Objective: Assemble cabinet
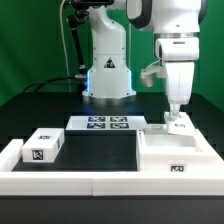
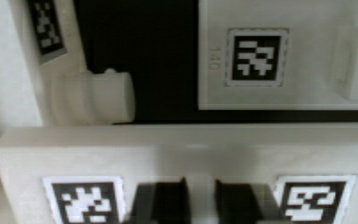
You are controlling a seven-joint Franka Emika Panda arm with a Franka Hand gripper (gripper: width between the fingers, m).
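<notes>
The large white cabinet body (image 1: pixel 176 153) lies on the exterior view's right of the black table. A small white tagged part (image 1: pixel 182 126) is held over its far edge. My gripper (image 1: pixel 177 114) grips this part, pointing straight down. In the wrist view my gripper (image 2: pixel 204 205) has its dark fingers (image 2: pixel 158 205) standing narrowly apart with a white strip between them, on the part's top face (image 2: pixel 176 150), which bears a tag on each side of the fingers. A round white peg (image 2: pixel 108 95) and a tagged white panel (image 2: pixel 256 55) lie beyond. Another small white box part (image 1: pixel 44 146) sits at the exterior view's left.
The marker board (image 1: pixel 102 124) lies flat at the table's middle back. The robot's white base (image 1: pixel 108 70) stands behind it. A low white border rail (image 1: pixel 100 186) runs along the front edge.
</notes>
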